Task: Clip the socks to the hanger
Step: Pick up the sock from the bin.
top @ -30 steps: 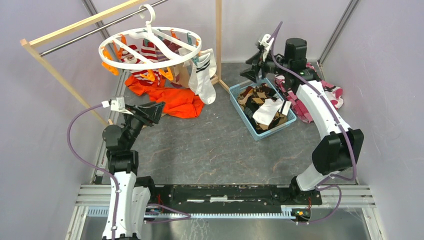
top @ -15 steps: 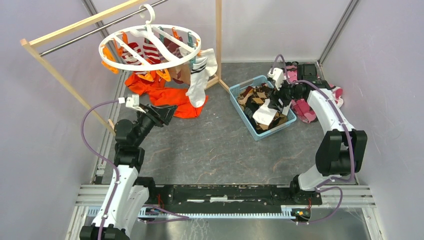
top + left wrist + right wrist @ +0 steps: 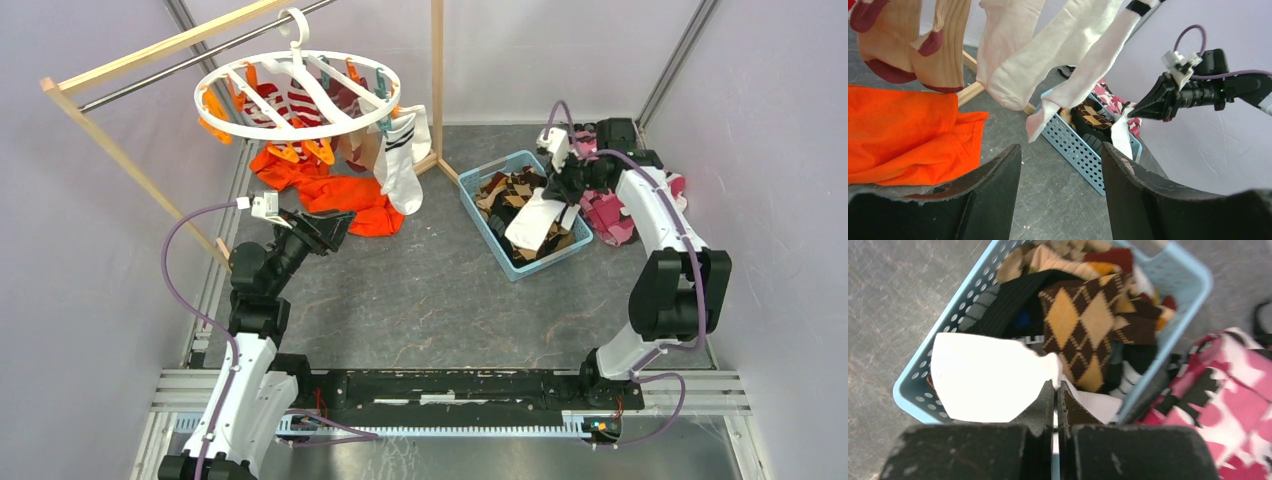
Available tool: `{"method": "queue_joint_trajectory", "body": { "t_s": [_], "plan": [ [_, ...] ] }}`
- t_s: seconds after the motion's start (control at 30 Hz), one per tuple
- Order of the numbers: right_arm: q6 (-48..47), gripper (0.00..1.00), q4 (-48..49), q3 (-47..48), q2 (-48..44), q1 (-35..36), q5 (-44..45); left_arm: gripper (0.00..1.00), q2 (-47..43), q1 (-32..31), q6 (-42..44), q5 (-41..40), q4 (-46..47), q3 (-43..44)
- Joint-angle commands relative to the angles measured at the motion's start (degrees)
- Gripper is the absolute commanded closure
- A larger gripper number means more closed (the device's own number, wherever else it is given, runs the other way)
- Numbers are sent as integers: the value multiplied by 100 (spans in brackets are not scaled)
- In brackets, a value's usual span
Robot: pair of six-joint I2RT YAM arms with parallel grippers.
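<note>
The right pincer (image 3: 1055, 385) pinches a white sock (image 3: 983, 380) from the basket (image 3: 913, 390) by the counter's (image 3: 440, 290) far edge, apparently bound for the hanger (image 3: 250, 128); the left pincer (image 3: 1060, 146) waits open nearby.

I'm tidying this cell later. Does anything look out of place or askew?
Two cloths lie loose on the table: an orange garment crumpled below the hanger, and a pink camouflage cloth bunched beside the blue basket, which sits askew to the walls. Nothing looks damaged.
</note>
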Motion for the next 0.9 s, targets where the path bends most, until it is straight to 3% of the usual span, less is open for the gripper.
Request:
{"method": "queue_joint_trajectory", "body": {
  "t_s": [0.0,0.23,0.47,0.7,0.87],
  "plan": [
    [214,100,53,867,-529,-229,-371,34,-72,-43,-148,24,176,0],
    [728,100,419,1315,-1139,-351,-1085,31,-226,-98,-181,338,195,-45],
    [1423,100,1602,563,-1633,-234,-3070,24,-399,-625,-475,790,498,-133],
    [1998,100,1774,62,-1739,972,-2895,16,-365,-1918,-692,35,906,-456],
    [3283,100,2718,-755,-1998,1698,-2871,8,-142,-3436,581,-933,1063,-468]
  ]
}}
